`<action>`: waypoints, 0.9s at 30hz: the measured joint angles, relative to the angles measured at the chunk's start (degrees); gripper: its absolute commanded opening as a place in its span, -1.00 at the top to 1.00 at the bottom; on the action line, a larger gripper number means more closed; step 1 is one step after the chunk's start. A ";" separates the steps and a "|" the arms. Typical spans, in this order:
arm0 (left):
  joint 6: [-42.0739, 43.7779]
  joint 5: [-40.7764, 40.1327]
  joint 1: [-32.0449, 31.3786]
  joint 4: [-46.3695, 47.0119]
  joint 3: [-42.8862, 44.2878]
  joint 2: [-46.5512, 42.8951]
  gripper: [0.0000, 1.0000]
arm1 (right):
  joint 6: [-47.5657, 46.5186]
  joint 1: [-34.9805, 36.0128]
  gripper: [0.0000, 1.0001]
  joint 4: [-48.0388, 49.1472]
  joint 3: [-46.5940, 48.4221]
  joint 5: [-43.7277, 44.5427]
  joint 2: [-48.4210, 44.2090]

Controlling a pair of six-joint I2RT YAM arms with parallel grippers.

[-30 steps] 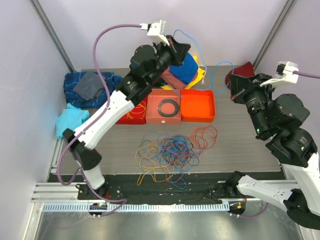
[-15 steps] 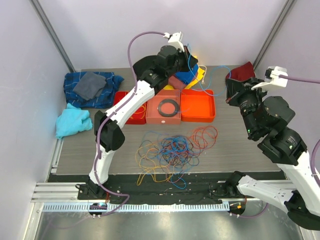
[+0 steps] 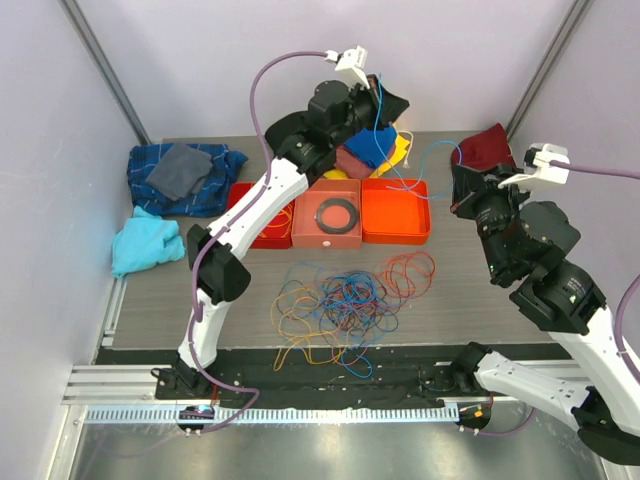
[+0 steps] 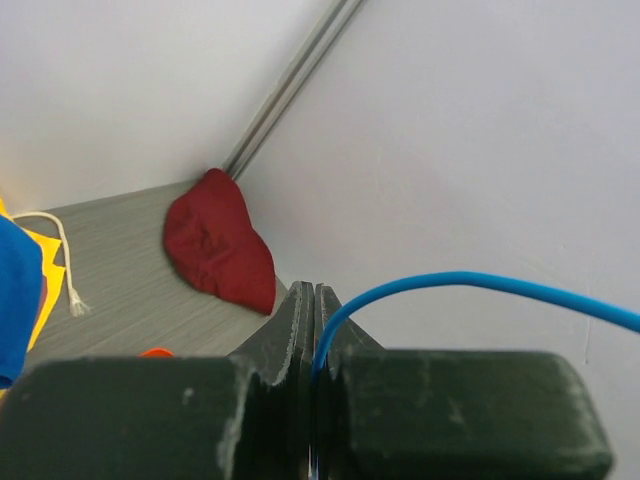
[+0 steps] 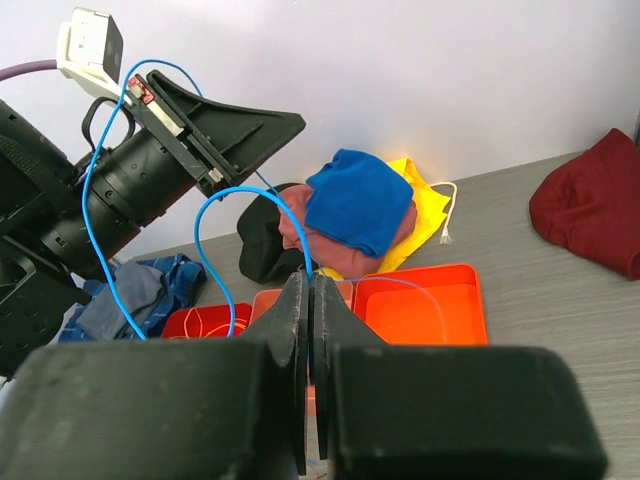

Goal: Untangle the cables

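Observation:
A tangle of thin cables [image 3: 340, 305] in orange, blue, red and yellow lies on the table in front of the trays. One blue cable [image 3: 432, 150] is lifted out of it and hangs slack between both grippers. My left gripper [image 3: 395, 100] is high above the back cloth pile and shut on this blue cable [image 4: 480, 282], which leaves the left gripper [image 4: 315, 290] to the right. My right gripper [image 3: 458, 190] is raised near the orange tray, shut on the same blue cable [image 5: 200, 250], which arches up from the right gripper [image 5: 308, 280].
Three trays stand in a row: a red tray [image 3: 245, 238] holding an orange cable, a salmon tray [image 3: 300, 235] with a black ring [image 3: 337, 213], and an orange tray [image 3: 395, 212]. Cloths lie around: a blue and yellow pile [image 3: 375, 150], a dark red cloth [image 3: 485, 145], a plaid cloth [image 3: 180, 170] and a light-blue cloth [image 3: 140, 245].
My left arm has swung right and stretched out, carrying the blue cable toward the back right. The right gripper has moved slightly down. The tangle on the table has not moved.

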 measured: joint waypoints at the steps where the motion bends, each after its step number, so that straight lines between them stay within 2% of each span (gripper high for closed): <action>1: -0.42 0.22 -0.07 0.33 -0.28 0.00 1.00 | 0.00 0.00 0.99 0.11 -0.33 0.09 -0.11; 8: -1.99 1.18 -0.15 1.88 -5.49 3.04 1.00 | -0.15 0.00 0.99 0.20 -2.12 0.72 -0.85; 18: -2.29 2.16 -0.15 -3.85 -3.23 19.98 0.99 | -1.16 0.00 0.99 0.50 -3.39 3.32 -0.48; 20: -2.60 2.60 -0.15 -6.08 -3.30 21.68 0.85 | -1.68 0.00 0.99 0.68 -3.87 4.48 -0.13; 27: -3.19 3.80 -0.13 -6.43 -9.09 19.74 0.71 | -1.51 -0.37 0.99 2.47 -7.63 7.08 3.23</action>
